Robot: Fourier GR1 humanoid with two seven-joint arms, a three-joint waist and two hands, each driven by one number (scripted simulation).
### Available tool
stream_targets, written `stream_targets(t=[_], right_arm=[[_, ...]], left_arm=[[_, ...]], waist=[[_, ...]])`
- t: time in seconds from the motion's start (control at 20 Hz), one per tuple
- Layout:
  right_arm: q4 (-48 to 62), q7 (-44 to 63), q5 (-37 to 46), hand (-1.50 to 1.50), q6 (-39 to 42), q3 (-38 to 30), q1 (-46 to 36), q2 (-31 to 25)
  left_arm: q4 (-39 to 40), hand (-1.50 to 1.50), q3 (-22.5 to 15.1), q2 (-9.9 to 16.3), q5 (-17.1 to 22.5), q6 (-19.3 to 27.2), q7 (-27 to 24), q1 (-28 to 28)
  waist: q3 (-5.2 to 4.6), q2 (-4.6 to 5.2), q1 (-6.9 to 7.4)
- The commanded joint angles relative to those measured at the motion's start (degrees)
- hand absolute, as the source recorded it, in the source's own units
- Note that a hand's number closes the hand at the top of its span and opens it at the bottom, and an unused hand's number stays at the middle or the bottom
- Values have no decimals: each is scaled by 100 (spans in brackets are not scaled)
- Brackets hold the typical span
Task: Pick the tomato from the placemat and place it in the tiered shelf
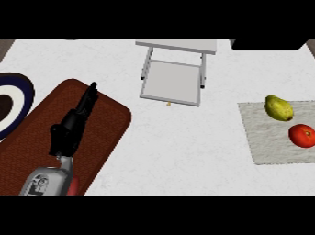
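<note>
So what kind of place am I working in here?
Probably a kitchen counter: a pale speckled top holding a tomato and pear on a placemat, a small tiered shelf, and a plate at the left edge.

No text, label, brand, number or sign can be read anywhere in the head view. The white counter top (pixel 187 137) and the things lying on it show plain surfaces without lettering.
</note>
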Motion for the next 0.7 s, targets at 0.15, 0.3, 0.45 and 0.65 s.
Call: stream_targets(t=[0.15,0.3,0.45,0.65], right_arm=[[-212,83,509,-150,48,-96,140,471],[321,-325,509,-150,319,-312,-55,203],[583,-305,917,-150,60,-50,-288,591],[553,40,1135,-150,113,104,-485,648]], left_arm=[[45,0,242,23,-41,-191,-158,68],[1,0,-55,-340,-372,156,233,-190],[357,0,278,-154,-149,-189,-166,-178],[-328,0,-81,-400,-479,139,261,82]], waist=[[0,-1,-5],[1,1,-5],[1,3,0],[1,-2,21]])
